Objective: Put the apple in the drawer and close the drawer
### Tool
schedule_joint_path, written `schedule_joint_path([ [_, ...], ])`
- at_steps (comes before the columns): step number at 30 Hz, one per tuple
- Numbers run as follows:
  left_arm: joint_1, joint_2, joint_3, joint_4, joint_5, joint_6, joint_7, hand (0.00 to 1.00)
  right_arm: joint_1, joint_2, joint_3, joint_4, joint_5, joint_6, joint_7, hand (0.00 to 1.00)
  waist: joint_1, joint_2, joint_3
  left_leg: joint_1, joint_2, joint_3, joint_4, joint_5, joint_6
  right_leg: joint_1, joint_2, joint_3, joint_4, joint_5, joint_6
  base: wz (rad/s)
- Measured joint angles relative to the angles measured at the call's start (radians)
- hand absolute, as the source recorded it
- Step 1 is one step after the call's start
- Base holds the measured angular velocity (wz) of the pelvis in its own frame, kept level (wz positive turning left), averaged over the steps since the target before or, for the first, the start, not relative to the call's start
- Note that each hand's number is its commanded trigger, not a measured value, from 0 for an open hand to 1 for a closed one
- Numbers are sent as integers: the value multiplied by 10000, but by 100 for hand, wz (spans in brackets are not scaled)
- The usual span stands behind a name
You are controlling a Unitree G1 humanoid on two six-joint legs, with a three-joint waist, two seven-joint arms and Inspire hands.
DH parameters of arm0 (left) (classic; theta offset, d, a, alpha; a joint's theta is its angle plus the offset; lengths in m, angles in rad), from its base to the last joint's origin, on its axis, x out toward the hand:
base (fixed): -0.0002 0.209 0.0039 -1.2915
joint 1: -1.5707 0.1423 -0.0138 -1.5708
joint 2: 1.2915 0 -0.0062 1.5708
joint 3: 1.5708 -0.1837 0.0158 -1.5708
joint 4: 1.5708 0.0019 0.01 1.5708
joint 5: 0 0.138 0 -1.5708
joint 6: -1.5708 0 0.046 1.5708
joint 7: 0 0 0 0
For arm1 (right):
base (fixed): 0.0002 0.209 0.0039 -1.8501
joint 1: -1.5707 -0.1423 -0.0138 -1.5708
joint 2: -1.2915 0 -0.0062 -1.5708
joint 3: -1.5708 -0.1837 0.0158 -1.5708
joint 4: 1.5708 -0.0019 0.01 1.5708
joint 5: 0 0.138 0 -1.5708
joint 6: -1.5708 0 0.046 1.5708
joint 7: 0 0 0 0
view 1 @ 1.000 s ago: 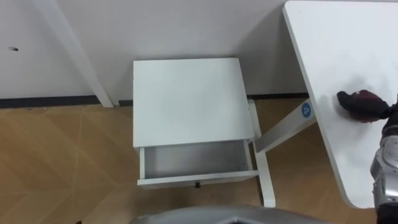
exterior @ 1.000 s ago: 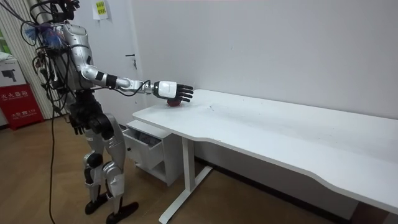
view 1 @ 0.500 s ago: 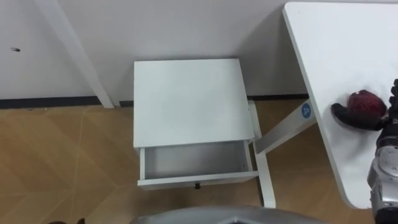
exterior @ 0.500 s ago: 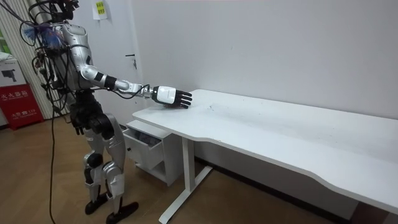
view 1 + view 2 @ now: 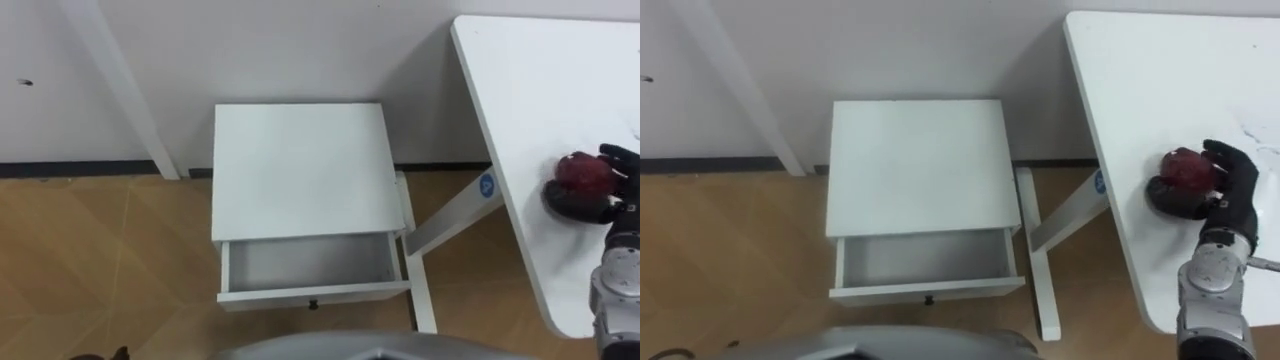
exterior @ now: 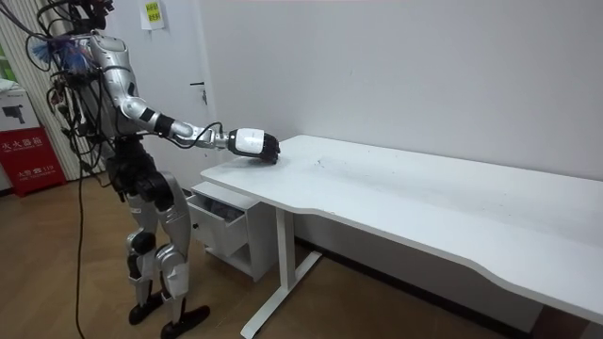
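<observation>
A dark red apple (image 5: 1181, 166) (image 5: 582, 172) rests on the white table (image 5: 1140, 90) near its left edge. My right hand (image 5: 1225, 190) (image 6: 247, 142) has its black fingers and thumb curled round the apple from the right and below. Left of the table stands a small white cabinet (image 5: 918, 165) (image 6: 219, 217) whose top drawer (image 5: 925, 262) (image 5: 310, 268) is pulled open and holds nothing. In the room view I stand beside the cabinet with the right arm stretched out over the table's end.
A white table leg with a blue sticker (image 5: 486, 184) slants down between the cabinet and the table. Wooden floor (image 5: 100, 260) lies left of the cabinet, and a white wall with a dark skirting board (image 5: 80, 165) runs behind it.
My right hand has moved down towards the table and its fingers have curled round the apple. The eye views have shifted slightly.
</observation>
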Motion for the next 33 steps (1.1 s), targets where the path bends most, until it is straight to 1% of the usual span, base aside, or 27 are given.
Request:
schedule_joint_path([
  [6,5,63,-113,153,17,-1,109,0,-59,17,-57,50,-108,21,-117,100,43,-8,-4,39,-10,-3,-12,0,-1,90,1,-10,-157,0,0,0],
  [9,41,80,-185,283,13,24,111,0,-69,116,185,-159,-430,87,0,100,60,-6,-2,61,3,-4,-11,7,-12,104,24,13,-156,0,0,-1],
  [10,31,72,-187,278,69,29,110,0,-57,248,299,-437,-420,149,118,100,72,-9,0,31,9,-5,-12,10,-17,64,28,27,-146,3,-4,0],
  [12,-31,78,-346,275,85,26,110,0,-67,356,719,-825,-399,139,232,100,100,11,9,-55,13,-5,-2,13,-22,-10,27,27,-149,27,-41,0],
  [14,-96,75,-656,276,101,24,95,0,-59,502,1424,-1325,-431,155,345,100,186,36,8,-54,11,-26,1,13,-23,1,26,2,-144,42,-57,0],
  [15,-130,74,-724,275,101,24,91,0,-45,540,1564,-1453,-453,174,354,100,224,40,11,-59,12,-37,1,13,-23,-1,27,-9,-144,47,-62,0],
  [17,-325,68,-1024,275,92,26,88,0,-91,687,2093,-1756,-788,195,358,100,358,44,12,-70,12,-91,-11,17,-30,8,29,-51,-144,56,-73,5],
  [19,-397,41,-1243,273,101,27,92,0,-82,735,2439,-2084,-1017,286,394,100,421,73,11,-122,13,-139,10,19,-33,-1,29,-91,-145,59,-77,7],
  [20,-452,3,-1421,274,100,28,93,0,-67,766,2715,-2356,-1235,453,593,100,487,119,19,-126,13,-142,15,23,-40,-11,35,-86,-146,62,-81,0],
  [21,-453,-70,-1554,275,164,27,98,0,-58,821,3171,-2372,-1359,515,904,100,590,178,29,-128,13,-152,15,28,-48,-16,40,-94,-151,63,-82,0],
  [22,-490,-127,-1573,274,203,23,98,0,-60,853,3363,-2372,-1468,586,1054,100,622,214,40,-136,12,-176,18,29,-49,-16,40,-115,-151,63,-83,13],
  [23,-572,-263,-1586,274,203,21,97,0,-56,953,3913,-2372,-1660,657,1429,100,650,316,63,-198,-2,-288,30,32,-49,-26,29,-189,-152,63,-82,17],
  [24,-607,-315,-1621,273,198,13,96,0,-54,1022,4158,-2372,-1706,665,1606,100,669,360,64,-244,-8,-316,28,38,-51,-62,19,-237,-147,63,-82,13],
  [25,-702,-396,-1645,277,195,-7,65,0,-55,1143,4566,-2407,-1804,665,1897,100,881,409,47,-347,-16,-319,39,49,-54,-178,13,-250,-146,63,-82,6],
  [26,-804,-429,-1646,278,189,-23,26,0,-60,1150,4954,-2447,-1824,662,2146,100,1002,470,55,-439,-21,-360,96,52,-54,-278,2,-262,-149,62,-82,4],
  [27,-829,-421,-1643,278,189,-61,-4,0,-58,1150,5102,-2481,-1846,666,2256,100,1113,500,53,-518,-21,-406,134,54,-55,-321,-1,-287,-149,62,-82,18],
  [28,-829,-384,-1650,277,192,-142,-26,0,-53,1123,5399,-2623,-1935,675,2437,100,1171,535,79,-598,-19,-536,182,56,-59,-340,-9,-361,-155,62,-83,25],
  [29,-775,-347,-1648,275,200,-145,-38,0,-62,1109,5614,-2834,-2101,679,2654,100,1225,538,78,-641,-5,-603,179,67,-77,-352,-8,-450,-158,61,-83,27],
  [31,-707,-329,-1643,276,214,-133,-123,0,-76,1091,5713,-3227,-2348,663,2916,100,1367,525,78,-669,12,-687,177,69,-80,-347,1,-556,-172,61,-83,16],
  [33,-664,-331,-1646,270,216,-132,-259,0,-126,1083,5715,-3420,-2553,666,3015,100,1392,498,74,-675,12,-890,174,69,-80,-298,5,-585,-168,61,-83,22],
])
